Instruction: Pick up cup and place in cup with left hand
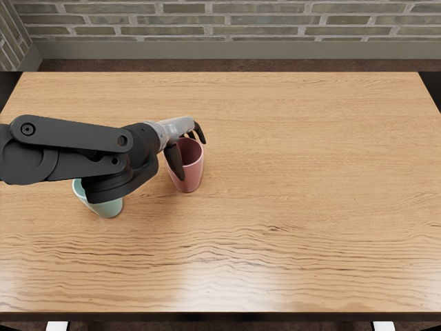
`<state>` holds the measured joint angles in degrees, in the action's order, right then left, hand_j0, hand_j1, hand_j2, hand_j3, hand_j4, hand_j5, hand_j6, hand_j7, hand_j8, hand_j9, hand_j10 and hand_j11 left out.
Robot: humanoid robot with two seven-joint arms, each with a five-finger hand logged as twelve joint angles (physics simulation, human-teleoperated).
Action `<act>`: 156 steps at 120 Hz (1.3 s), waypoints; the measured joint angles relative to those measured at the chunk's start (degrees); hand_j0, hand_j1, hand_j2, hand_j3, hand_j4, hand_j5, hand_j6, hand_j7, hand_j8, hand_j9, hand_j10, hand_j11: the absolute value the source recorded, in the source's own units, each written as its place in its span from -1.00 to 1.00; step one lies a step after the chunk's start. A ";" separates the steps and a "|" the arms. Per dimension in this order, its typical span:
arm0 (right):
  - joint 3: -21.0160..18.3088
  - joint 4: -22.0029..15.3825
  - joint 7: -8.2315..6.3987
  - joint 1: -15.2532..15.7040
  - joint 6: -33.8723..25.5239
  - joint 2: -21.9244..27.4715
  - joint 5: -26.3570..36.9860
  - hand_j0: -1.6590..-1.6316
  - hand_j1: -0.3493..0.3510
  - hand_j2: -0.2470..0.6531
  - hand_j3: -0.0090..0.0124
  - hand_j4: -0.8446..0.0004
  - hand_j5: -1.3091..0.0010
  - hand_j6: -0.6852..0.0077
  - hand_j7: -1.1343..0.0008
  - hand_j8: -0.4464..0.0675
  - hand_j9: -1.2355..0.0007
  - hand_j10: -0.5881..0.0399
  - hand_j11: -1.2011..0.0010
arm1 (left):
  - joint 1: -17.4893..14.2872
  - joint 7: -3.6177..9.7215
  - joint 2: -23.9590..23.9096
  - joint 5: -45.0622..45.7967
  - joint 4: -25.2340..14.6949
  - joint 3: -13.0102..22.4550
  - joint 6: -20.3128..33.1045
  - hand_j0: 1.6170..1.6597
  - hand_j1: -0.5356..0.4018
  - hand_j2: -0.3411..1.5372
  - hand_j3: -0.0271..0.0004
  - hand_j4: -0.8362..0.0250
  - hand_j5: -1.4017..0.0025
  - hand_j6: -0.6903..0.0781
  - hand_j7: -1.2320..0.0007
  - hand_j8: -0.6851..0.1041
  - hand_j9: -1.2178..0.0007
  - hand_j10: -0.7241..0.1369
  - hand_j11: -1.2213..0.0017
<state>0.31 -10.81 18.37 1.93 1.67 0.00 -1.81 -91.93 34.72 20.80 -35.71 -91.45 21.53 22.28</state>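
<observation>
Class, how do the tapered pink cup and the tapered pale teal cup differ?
The tapered pink cup is beneath the left hand; the black arm partly covers the tapered pale teal cup. The teal cup lies further left and nearer the wooden table's front edge than the pink one. Both are open-topped.

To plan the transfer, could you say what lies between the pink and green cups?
Between the pink cup and green cup, the head view shows bare wooden tabletop, partly hidden by the left arm.
</observation>
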 joint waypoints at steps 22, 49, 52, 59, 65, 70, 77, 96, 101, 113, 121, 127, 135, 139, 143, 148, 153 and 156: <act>-0.01 0.00 0.01 0.00 0.00 0.00 -0.01 -0.93 -1.00 -0.45 -0.16 1.00 1.00 0.98 1.00 0.74 1.00 0.87 1.00 | -0.09 0.00 0.36 0.18 0.02 0.01 -0.04 0.86 -0.12 -0.53 0.97 -0.04 0.19 -0.07 0.08 -0.04 0.08 -0.30 0.08; 0.01 0.00 0.01 0.00 0.00 0.00 -0.01 -0.93 -1.00 -0.45 -0.16 1.00 1.00 0.98 1.00 0.74 1.00 0.87 1.00 | -0.77 0.01 0.72 0.40 -0.05 -0.04 -0.21 0.84 -0.12 -0.54 0.97 -0.05 0.17 -0.06 0.06 -0.03 0.05 -0.31 0.06; 0.02 0.00 0.00 0.00 0.00 0.00 -0.01 -0.93 -1.00 -0.45 -0.16 1.00 1.00 0.98 1.00 0.74 1.00 0.87 1.00 | -1.09 0.03 0.72 0.48 -0.10 -0.04 -0.30 0.84 -0.11 -0.54 0.97 -0.05 0.16 -0.07 0.06 -0.04 0.05 -0.31 0.05; 0.01 0.00 0.00 0.00 0.00 0.00 -0.02 -0.93 -1.00 -0.45 -0.16 1.00 1.00 0.98 1.00 0.74 1.00 0.87 1.00 | -1.70 0.05 0.89 0.51 -0.34 -0.06 -0.43 0.84 -0.11 -0.54 0.97 -0.05 0.16 -0.07 0.06 -0.04 0.05 -0.31 0.05; 0.02 0.00 0.01 0.00 0.00 0.00 -0.02 -0.93 -1.00 -0.45 -0.16 1.00 1.00 0.98 1.00 0.74 1.00 0.87 1.00 | -2.53 0.10 1.84 0.57 -0.76 -0.06 -0.61 0.83 -0.09 -0.55 0.97 -0.05 0.16 -0.09 0.05 -0.05 0.05 -0.32 0.05; 0.00 0.00 0.01 0.00 0.00 0.00 -0.01 -0.93 -1.00 -0.45 -0.16 1.00 1.00 0.98 1.00 0.74 1.00 0.87 1.00 | -2.98 0.11 2.38 0.54 -1.15 -0.05 -0.82 0.84 -0.09 -0.55 0.97 -0.06 0.17 -0.08 0.05 -0.04 0.05 -0.32 0.05; 0.01 0.00 0.02 0.00 0.00 0.00 -0.01 -0.93 -1.00 -0.45 -0.16 1.00 1.00 0.98 1.00 0.74 1.00 0.87 1.00 | -3.58 0.15 2.97 0.60 -1.68 -0.02 -1.02 0.84 -0.09 -0.55 0.97 -0.06 0.16 -0.07 0.05 -0.04 0.05 -0.32 0.05; 0.01 0.00 0.01 0.00 0.00 0.00 0.00 -0.93 -1.00 -0.45 -0.16 1.00 1.00 0.98 1.00 0.74 1.00 0.87 1.00 | -5.33 0.17 4.67 0.74 -3.13 0.20 -1.62 0.84 -0.10 -0.55 0.97 -0.07 0.17 -0.08 0.06 -0.04 0.05 -0.33 0.05; 0.01 0.00 0.01 0.00 0.00 0.00 -0.01 -0.93 -1.00 -0.45 -0.16 1.00 1.00 0.98 1.00 0.74 1.00 0.87 1.00 | -5.61 0.17 5.05 0.82 -3.42 0.23 -1.99 0.84 -0.09 -0.55 0.97 -0.07 0.17 -0.08 0.06 -0.05 0.05 -0.33 0.05; 0.01 0.00 0.01 0.00 0.00 0.00 -0.02 -0.93 -1.00 -0.45 -0.16 1.00 1.00 0.98 1.00 0.74 1.00 0.87 1.00 | -6.86 0.17 6.12 1.21 -4.28 0.26 -3.11 0.84 -0.08 -0.56 0.97 -0.07 0.16 -0.10 0.06 -0.06 0.05 -0.33 0.05; 0.00 0.00 0.02 0.00 0.00 0.00 -0.02 -0.93 -1.00 -0.45 -0.16 1.00 1.00 0.98 1.00 0.74 1.00 0.87 1.00 | -7.76 0.17 7.31 1.54 -4.91 0.27 -3.93 0.84 -0.08 -0.55 0.97 -0.07 0.16 -0.10 0.06 -0.06 0.05 -0.33 0.05; 0.01 0.00 0.01 -0.01 0.00 0.00 0.00 -0.93 -1.00 -0.45 -0.16 1.00 1.00 0.98 1.00 0.74 1.00 0.87 1.00 | -8.37 0.15 7.82 1.74 -5.37 0.27 -4.47 0.84 -0.09 -0.55 0.97 -0.07 0.17 -0.09 0.06 -0.05 0.05 -0.33 0.05; 0.01 0.00 0.01 0.00 0.00 0.00 -0.01 -0.93 -1.00 -0.45 -0.16 1.00 1.00 0.98 1.00 0.74 1.00 0.87 1.00 | -9.34 0.13 8.41 2.24 -5.86 0.28 -5.30 0.84 -0.10 -0.55 0.97 -0.07 0.16 -0.08 0.06 -0.04 0.05 -0.33 0.05; 0.02 0.00 0.02 0.00 0.00 0.00 0.00 -0.93 -1.00 -0.45 -0.16 1.00 1.00 0.98 1.00 0.74 1.00 0.87 1.00 | -9.72 0.12 8.61 2.42 -6.11 0.28 -5.68 0.84 -0.10 -0.54 0.97 -0.07 0.16 -0.07 0.06 -0.03 0.05 -0.33 0.05; 0.02 0.00 0.02 0.00 0.01 0.00 0.00 -0.93 -1.00 -0.45 -0.16 1.00 1.00 0.98 1.00 0.74 1.00 0.87 1.00 | -9.95 0.12 8.68 2.54 -6.33 0.28 -5.98 0.85 -0.11 -0.54 0.97 -0.07 0.16 -0.07 0.06 -0.03 0.05 -0.33 0.05; 0.01 0.00 0.01 0.00 0.00 0.00 0.00 -0.93 -1.00 -0.45 -0.16 1.00 1.00 0.98 1.00 0.74 1.00 0.87 1.00 | -10.37 0.11 9.41 2.80 -6.81 0.29 -6.27 0.84 -0.08 -0.55 0.97 -0.06 0.16 -0.08 0.06 -0.05 0.05 -0.33 0.05; 0.00 0.00 0.01 0.00 0.00 0.00 0.01 -0.93 -1.00 -0.45 -0.16 1.00 1.00 0.98 1.00 0.74 1.00 0.87 1.00 | -10.85 0.10 9.85 2.94 -7.25 0.28 -6.54 0.84 -0.10 -0.55 0.97 -0.07 0.16 -0.08 0.06 -0.04 0.05 -0.33 0.05; 0.00 0.00 0.01 0.00 0.00 0.00 0.01 -0.93 -1.00 -0.45 -0.16 1.00 1.00 0.98 1.00 0.74 1.00 0.87 1.00 | -11.28 0.10 10.22 3.14 -7.49 0.28 -6.75 0.83 -0.09 -0.55 0.97 -0.06 0.16 -0.09 0.06 -0.05 0.05 -0.33 0.05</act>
<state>0.31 -10.81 18.38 1.93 1.67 0.00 -1.80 -103.22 34.82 31.03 -32.57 -98.94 21.81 15.53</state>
